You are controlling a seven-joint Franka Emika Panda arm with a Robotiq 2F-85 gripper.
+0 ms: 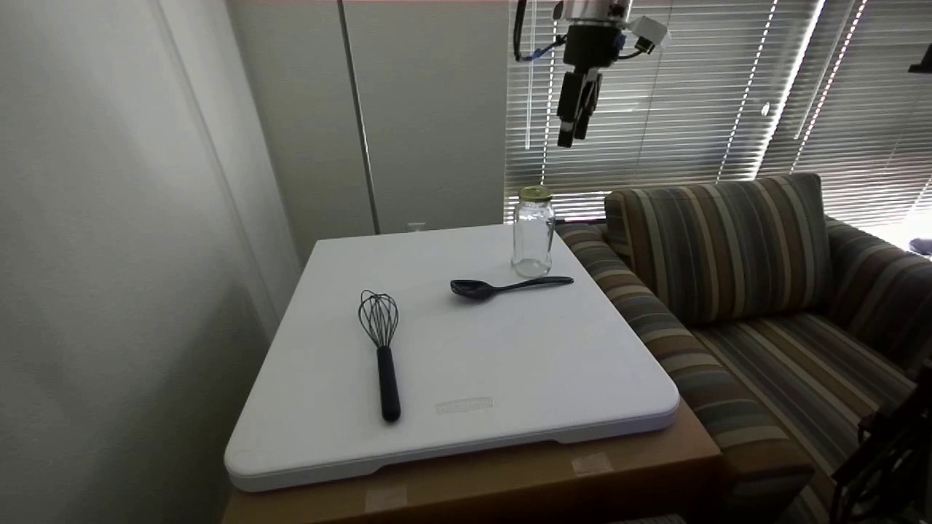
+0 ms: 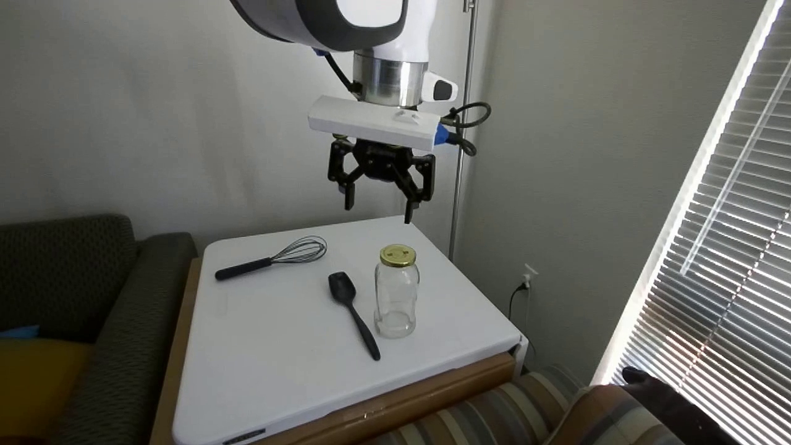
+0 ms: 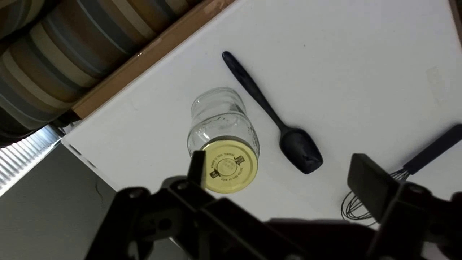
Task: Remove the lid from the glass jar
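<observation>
The glass jar stands upright on the white table, clear in both exterior views (image 1: 533, 240) (image 2: 396, 300) and in the wrist view (image 3: 227, 124). The gold lid sits flat on top of the jar, in both exterior views (image 1: 536, 193) (image 2: 398, 255) and in the wrist view (image 3: 231, 169). My gripper is open and empty, in the air above the jar's level and apart from it, in both exterior views (image 1: 572, 138) (image 2: 379, 213). In the wrist view my gripper's (image 3: 283, 173) fingers are wide apart; the left finger overlaps the lid's left edge in the picture.
A black spoon (image 1: 477, 290) lies close beside the jar's base. A black whisk (image 2: 269, 261) lies farther off on the white table top (image 1: 437, 349). A striped armchair (image 1: 717, 262) stands against the table's side near the jar. Walls and window blinds surround it.
</observation>
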